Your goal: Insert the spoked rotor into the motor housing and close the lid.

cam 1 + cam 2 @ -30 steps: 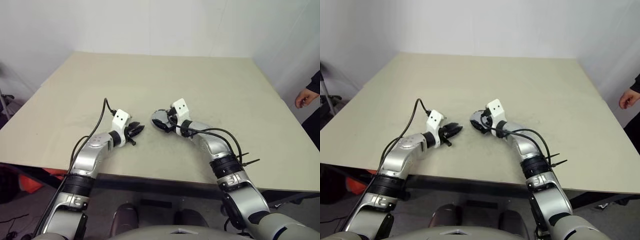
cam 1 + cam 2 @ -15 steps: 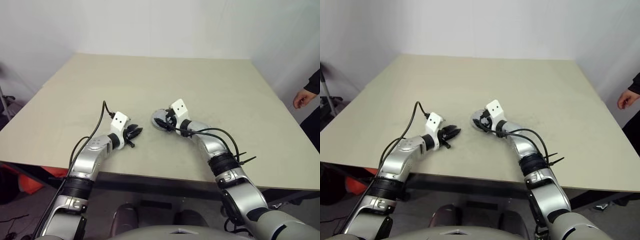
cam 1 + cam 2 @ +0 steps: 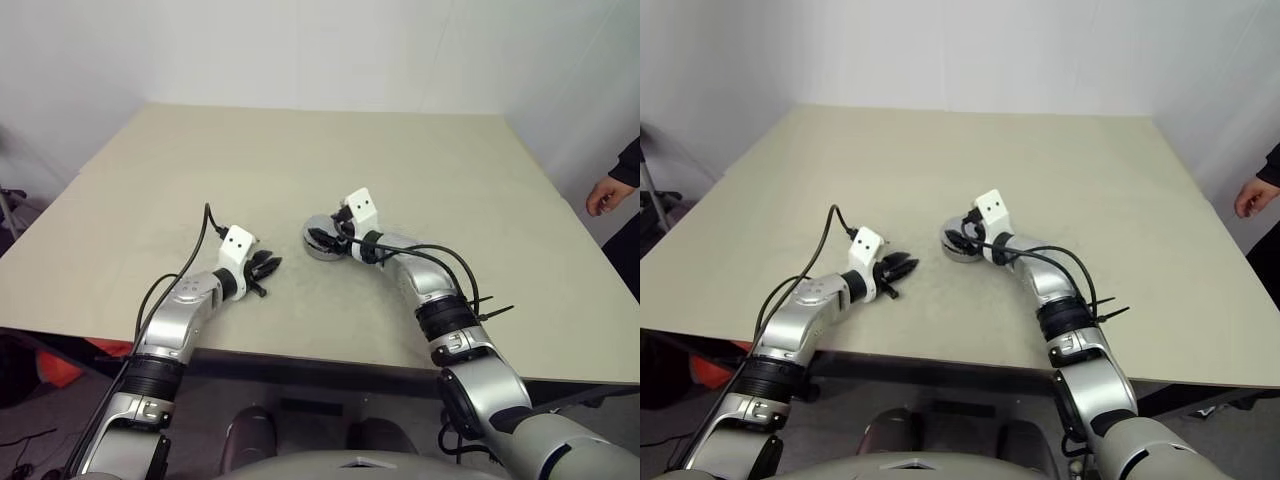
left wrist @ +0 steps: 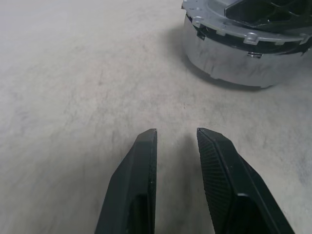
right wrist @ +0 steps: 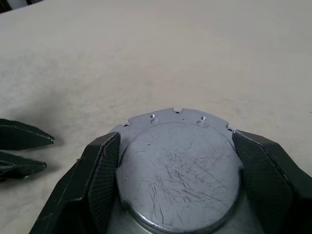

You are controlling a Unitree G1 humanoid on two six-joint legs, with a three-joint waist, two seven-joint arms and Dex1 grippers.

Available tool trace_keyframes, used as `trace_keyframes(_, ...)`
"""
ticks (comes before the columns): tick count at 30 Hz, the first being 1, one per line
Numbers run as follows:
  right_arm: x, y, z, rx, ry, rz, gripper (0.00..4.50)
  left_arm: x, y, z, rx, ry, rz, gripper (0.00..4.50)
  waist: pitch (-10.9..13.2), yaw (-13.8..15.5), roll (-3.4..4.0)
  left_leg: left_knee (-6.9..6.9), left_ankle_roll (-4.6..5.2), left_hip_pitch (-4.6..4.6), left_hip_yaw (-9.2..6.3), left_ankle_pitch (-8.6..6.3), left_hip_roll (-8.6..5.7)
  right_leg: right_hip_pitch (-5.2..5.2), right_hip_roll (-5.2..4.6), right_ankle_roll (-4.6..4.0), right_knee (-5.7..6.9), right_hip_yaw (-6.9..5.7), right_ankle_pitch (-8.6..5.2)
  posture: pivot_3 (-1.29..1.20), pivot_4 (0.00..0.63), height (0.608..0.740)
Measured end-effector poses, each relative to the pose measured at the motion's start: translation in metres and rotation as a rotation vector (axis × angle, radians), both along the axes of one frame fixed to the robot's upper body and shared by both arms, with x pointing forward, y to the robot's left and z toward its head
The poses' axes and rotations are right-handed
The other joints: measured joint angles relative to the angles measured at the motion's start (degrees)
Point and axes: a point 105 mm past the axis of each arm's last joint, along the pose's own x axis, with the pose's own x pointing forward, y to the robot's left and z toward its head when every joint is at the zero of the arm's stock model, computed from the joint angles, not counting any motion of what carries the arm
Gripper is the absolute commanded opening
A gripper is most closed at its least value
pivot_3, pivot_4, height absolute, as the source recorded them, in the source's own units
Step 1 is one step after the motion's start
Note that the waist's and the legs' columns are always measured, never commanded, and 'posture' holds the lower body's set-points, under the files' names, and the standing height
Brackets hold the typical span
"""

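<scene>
The motor housing point(image 3: 320, 244), a short silver ring, stands on the table near the middle. On top of it lies the lid point(image 5: 179, 170), a scratched silver disc. My right gripper point(image 3: 326, 238) reaches over the housing, and its fingers point(image 5: 105, 165) press both sides of the lid. The spoked rotor is hidden. My left gripper point(image 3: 268, 267) rests low over the bare table to the left of the housing point(image 4: 229, 63). Its fingers point(image 4: 141, 161) stand a little apart with nothing between them.
The beige table point(image 3: 300, 160) stretches far ahead, with its near edge just under my forearms. A person's hand point(image 3: 603, 195) shows past the table's right edge. My left gripper's fingertips point(image 5: 24, 146) also appear in the right wrist view.
My right gripper's fingers have drawn in on the lid atop the housing. The left arm has kept still.
</scene>
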Motion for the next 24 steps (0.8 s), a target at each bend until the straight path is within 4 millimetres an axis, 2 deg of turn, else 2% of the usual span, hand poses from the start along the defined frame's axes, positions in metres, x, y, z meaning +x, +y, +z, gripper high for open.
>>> trace_keyframes(24,0.001,-0.005,-0.014,-0.096,-0.034,-0.006,3.21,-0.003,0.004,-0.003,0.008,0.008,0.007,1.38,-0.1,0.1,-0.05,0.01,0.02,0.43,-0.02,-0.02,-0.02,0.4,-0.02,0.06,0.01,0.04,-0.03,0.0,0.0,0.74)
